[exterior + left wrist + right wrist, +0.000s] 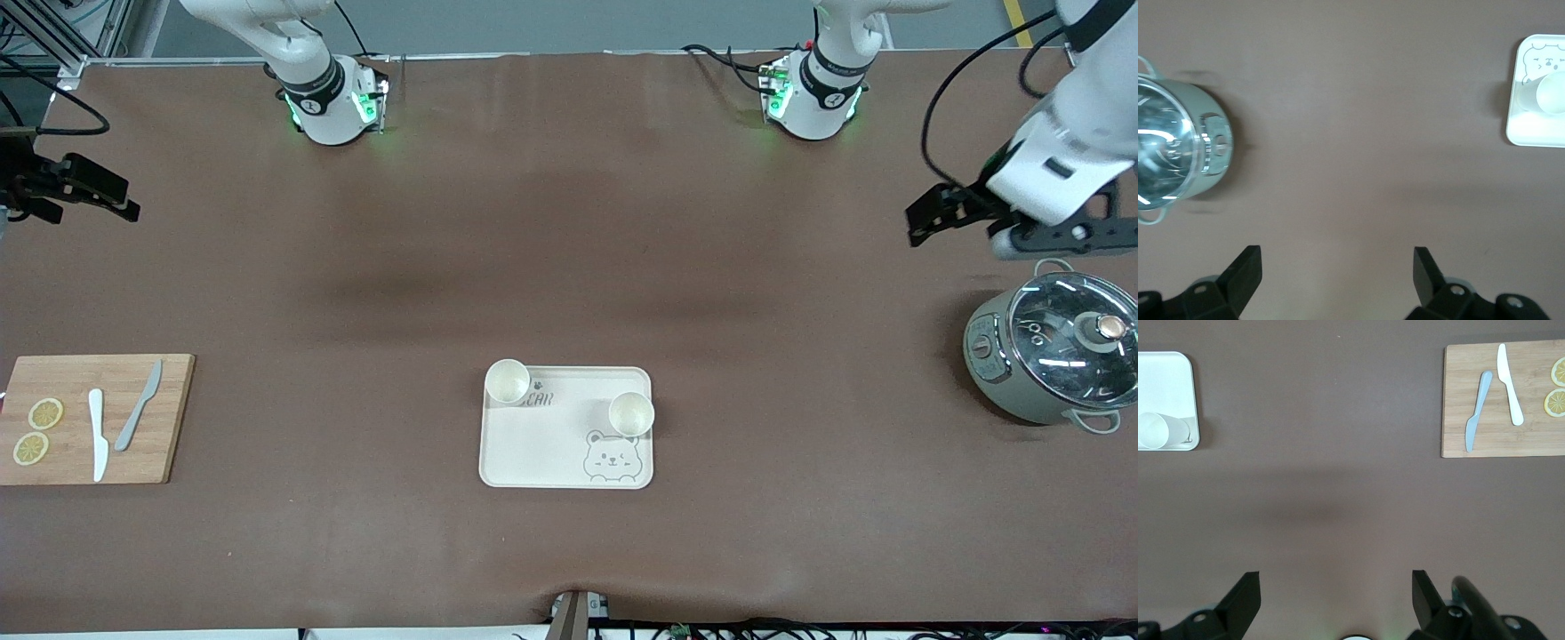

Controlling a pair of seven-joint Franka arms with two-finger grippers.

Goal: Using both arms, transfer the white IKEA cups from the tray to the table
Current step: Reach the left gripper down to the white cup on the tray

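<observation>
Two white IKEA cups stand upright on a cream bear-print tray (565, 444) at mid-table. One cup (508, 380) is at the tray corner toward the robots and the right arm's end. The other cup (631, 412) is at the tray edge toward the left arm's end. My left gripper (929, 218) hangs open and empty over bare table at the left arm's end; its wrist view (1337, 267) shows one cup (1551, 93) far off. My right gripper (111, 203) hangs open and empty over the table's right-arm end (1336, 590), with a cup (1155, 430) in its view.
A grey-green pot with a glass lid (1049, 356) sits at the left arm's end, just nearer the front camera than the left gripper. A wooden cutting board (89, 373) with two knives (98, 433) and lemon slices (45, 413) lies at the right arm's end.
</observation>
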